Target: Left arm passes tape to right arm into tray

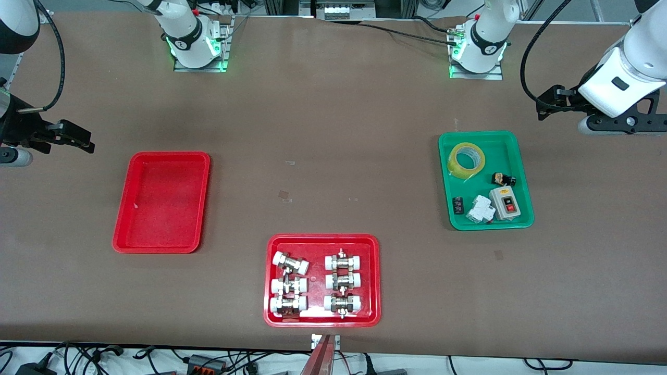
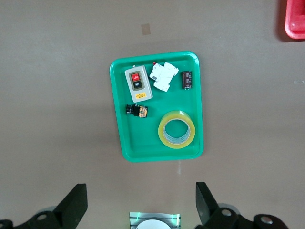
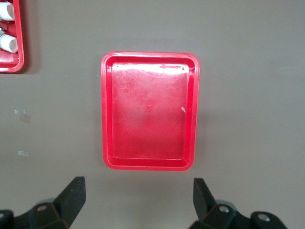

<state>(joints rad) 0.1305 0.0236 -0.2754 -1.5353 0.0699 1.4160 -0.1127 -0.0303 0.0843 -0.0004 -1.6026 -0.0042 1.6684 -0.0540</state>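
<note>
While both arms are hanging high over the two ends of the counter (image 1: 333,104), nothing is being gripped. The left claw (image 2: 140,202) is standing wide, its two black fingers (image 2: 74,202) spread well apart with only bare counter between them, and it is touching nothing. It is hovering over the counter at the left arm's end, just beside the green tray (image 1: 485,179) on the side toward the bases. The right claw (image 3: 138,200) is spread just as wide, also empty and clear of everything, hovering over the right arm's end of the counter beside the tray (image 1: 161,202).

The tape (image 1: 466,160) is lying in the green tray, in the corner nearest the bases and toward the counter's middle, leaning slightly on the tray floor with its pale core showing. Sharing that tray with it are a grey switch box (image 1: 504,202) with red and black buttons, a white breaker (image 1: 480,209), a small black cylinder (image 1: 458,204) and a little black-and-yellow part (image 1: 503,179), all apart from the tape.

The tray is sitting bare toward the right arm's end. A second red tray (image 1: 322,280), carrying six metal fittings (image 1: 343,262) in two columns, is lying at the middle of the counter's edge nearest the front camera.
</note>
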